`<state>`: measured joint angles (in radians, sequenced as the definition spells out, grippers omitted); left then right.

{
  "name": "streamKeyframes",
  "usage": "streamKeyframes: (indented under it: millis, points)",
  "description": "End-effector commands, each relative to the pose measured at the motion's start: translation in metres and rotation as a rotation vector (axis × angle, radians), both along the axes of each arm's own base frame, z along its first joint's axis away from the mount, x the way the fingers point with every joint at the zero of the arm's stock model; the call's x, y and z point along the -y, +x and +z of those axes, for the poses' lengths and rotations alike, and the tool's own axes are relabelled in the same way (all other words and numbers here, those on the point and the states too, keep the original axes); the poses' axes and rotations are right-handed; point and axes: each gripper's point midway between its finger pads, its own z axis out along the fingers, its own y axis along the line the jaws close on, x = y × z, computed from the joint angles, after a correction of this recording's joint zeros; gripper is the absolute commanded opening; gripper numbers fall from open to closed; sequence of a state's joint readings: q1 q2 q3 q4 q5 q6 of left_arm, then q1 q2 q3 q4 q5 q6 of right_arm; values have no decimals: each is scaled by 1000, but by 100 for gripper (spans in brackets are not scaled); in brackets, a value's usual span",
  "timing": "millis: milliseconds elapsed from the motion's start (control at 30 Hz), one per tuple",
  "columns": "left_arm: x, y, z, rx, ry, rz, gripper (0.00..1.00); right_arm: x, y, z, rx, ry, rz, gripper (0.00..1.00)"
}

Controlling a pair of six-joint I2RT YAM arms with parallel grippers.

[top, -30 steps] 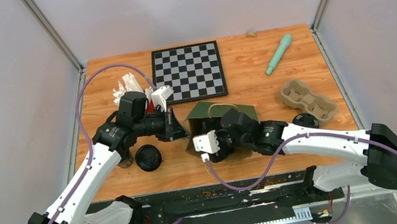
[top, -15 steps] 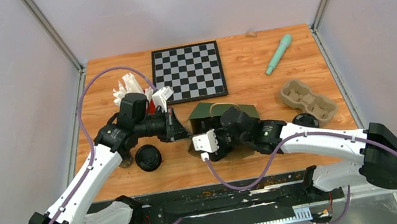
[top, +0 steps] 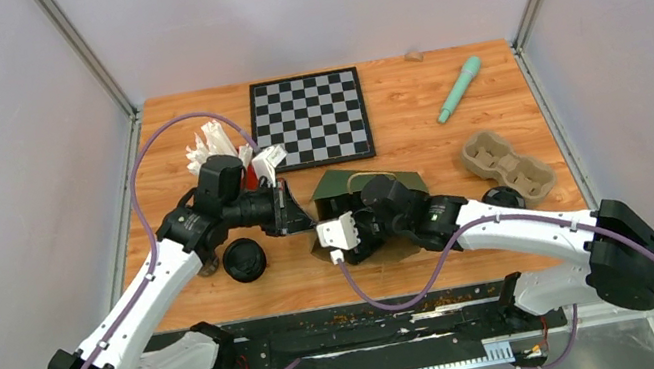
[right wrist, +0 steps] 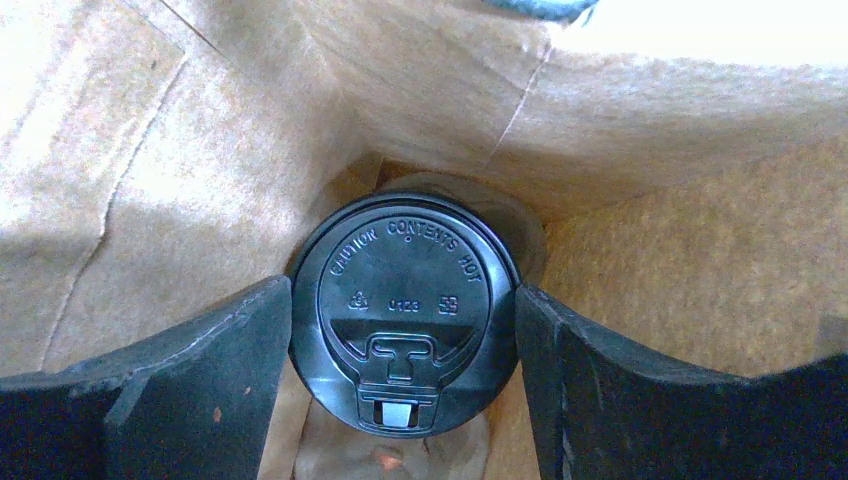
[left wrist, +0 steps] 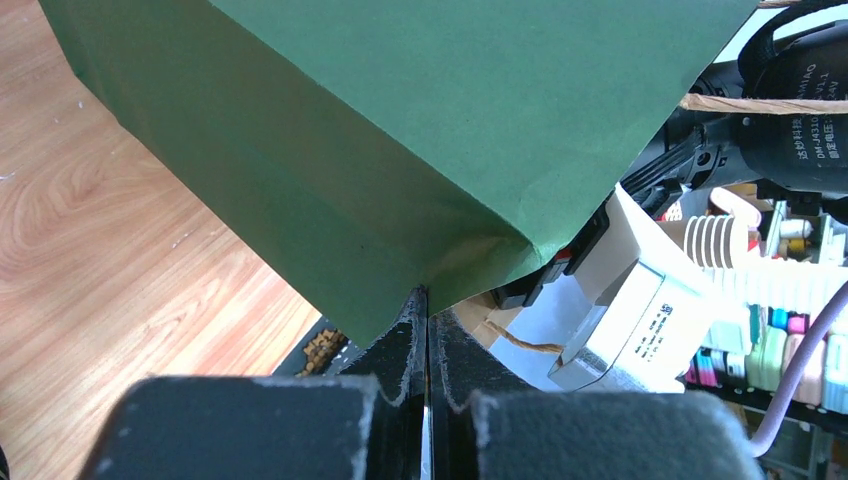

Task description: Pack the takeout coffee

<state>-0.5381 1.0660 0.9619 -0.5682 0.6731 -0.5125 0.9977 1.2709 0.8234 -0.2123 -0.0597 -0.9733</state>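
A dark green paper bag [top: 343, 183] stands mid-table, and its green side fills the left wrist view [left wrist: 400, 130]. My left gripper [left wrist: 428, 300] is shut on the bag's rim at its left corner [top: 298, 220]. My right gripper [right wrist: 403, 300] is down inside the bag, between its brown inner walls [right wrist: 200, 150]. Its fingers press both sides of a takeout coffee cup with a black lid [right wrist: 405, 290]. From above, the bag hides the right fingers. A second lidded cup [top: 243, 259] stands on the table under the left arm. A third dark cup [top: 505, 198] sits behind the right forearm.
A moulded pulp cup carrier [top: 505, 163] lies at the right. A red cup of white wrapped straws [top: 237, 160] stands behind the left wrist. Farther back are a chessboard [top: 311, 118] and a teal pen-like tool [top: 459, 88].
Both arms have shifted only slightly. Both grips are unchanged.
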Motion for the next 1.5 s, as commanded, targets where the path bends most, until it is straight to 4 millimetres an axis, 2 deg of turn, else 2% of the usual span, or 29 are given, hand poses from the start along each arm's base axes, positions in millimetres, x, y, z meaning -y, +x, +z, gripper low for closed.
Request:
streamKeyframes:
  millis: [0, 167, 900, 1200, 1467]
  points:
    - [4, -5, 14, 33, -55, -25, 0, -11, 4, 17, 23, 58, 18, 72]
    - [4, -5, 15, 35, -56, -25, 0, -9, 5, 8, 22, 41, 17, 72]
    - [5, -2, 15, 27, -51, -19, 0, 3, 11, -6, 17, 6, -6, 73]
    - [6, -2, 16, 22, -54, -20, 0, -3, 12, 3, 21, 27, 3, 78]
    - [7, 0, 17, 17, -56, -16, 0, 2, 10, 9, 23, 32, -7, 84]
